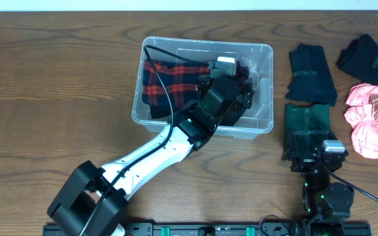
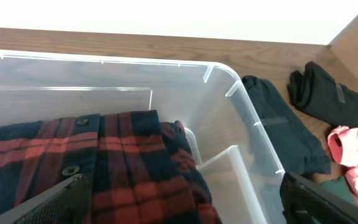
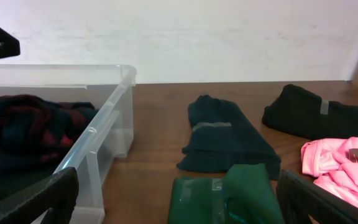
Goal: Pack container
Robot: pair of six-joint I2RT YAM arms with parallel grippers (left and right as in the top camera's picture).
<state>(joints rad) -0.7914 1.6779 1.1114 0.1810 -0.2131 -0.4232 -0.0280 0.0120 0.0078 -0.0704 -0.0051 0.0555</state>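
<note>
Container (image 1: 205,42): clear tub, upper centre of the overhead frame, on a wooden table (image 1: 58,78).
Contents: one red-and-black plaid garment (image 1: 166,82), filling the left part.
Left gripper (image 2: 182,186): above the tub, over the plaid, claw spread wide and holding nothing.
Right gripper (image 3: 179,180): claw spread and empty, at the lower-right green garment (image 1: 307,121).
Unpacked, right of the tub: dark garment (image 1: 310,72), black garment (image 1: 369,59), pink garment (image 1: 369,118).
Step judged: packing is partly done, and the green piece is likely next.
Next move calls for: the right claw to lower and close on the green fold, and the left arm to clear the tub.

Clear rectangular container (image 1: 266,92), upright on the table, holding red-black plaid cloth (image 1: 166,82)
</note>
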